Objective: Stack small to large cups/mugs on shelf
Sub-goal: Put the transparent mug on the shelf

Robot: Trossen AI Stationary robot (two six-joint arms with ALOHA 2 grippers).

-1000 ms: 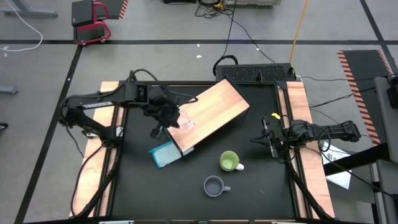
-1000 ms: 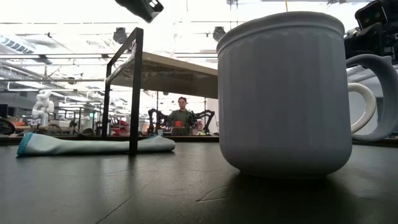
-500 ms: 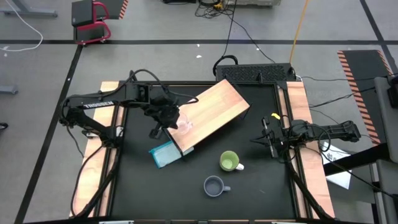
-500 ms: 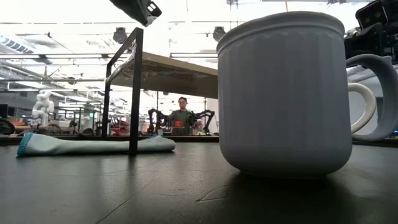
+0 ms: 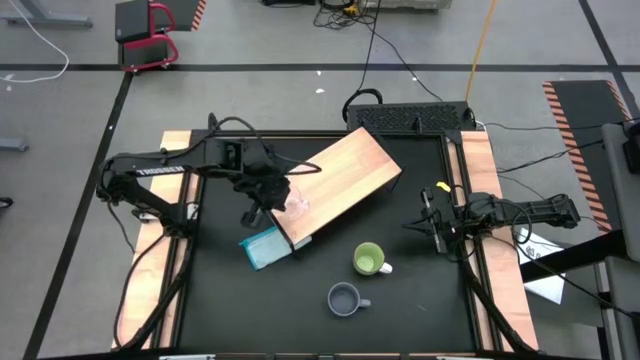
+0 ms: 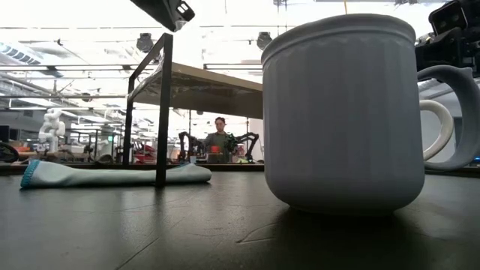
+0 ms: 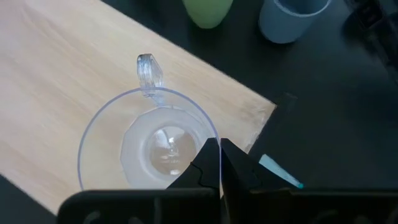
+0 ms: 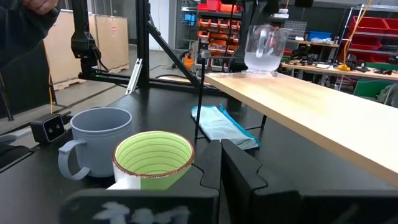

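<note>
Glass cup (image 5: 296, 198) stands upright on the shelf (image 5: 345, 175), near the plank's low end at roughly seven o'clock of the wooden top, with the left end effector (image 5: 268, 192) directly over it. In the left wrist view the cup's rim and clear handle (image 7: 149, 73) show below the two dark fingers (image 7: 208, 165), which appear closed on the rim, so the cup looks still held. The smallest vessel being in place, the step in hand seems to be the finish of its placing. The grey-blue mug (image 5: 346, 298) sits on the desk (image 5: 420, 310) at about six o'clock from the shelf, and the light-green mug (image 5: 370, 260) at about five o'clock, both apart from each other and the shelf. A folded light-blue cloth lies just beside the shelf's lower end. The right end effector (image 5: 432, 222) waits at three o'clock of the desk, fingers seemingly closed and empty. Next likely calls for fetching the grey-blue mug
</note>
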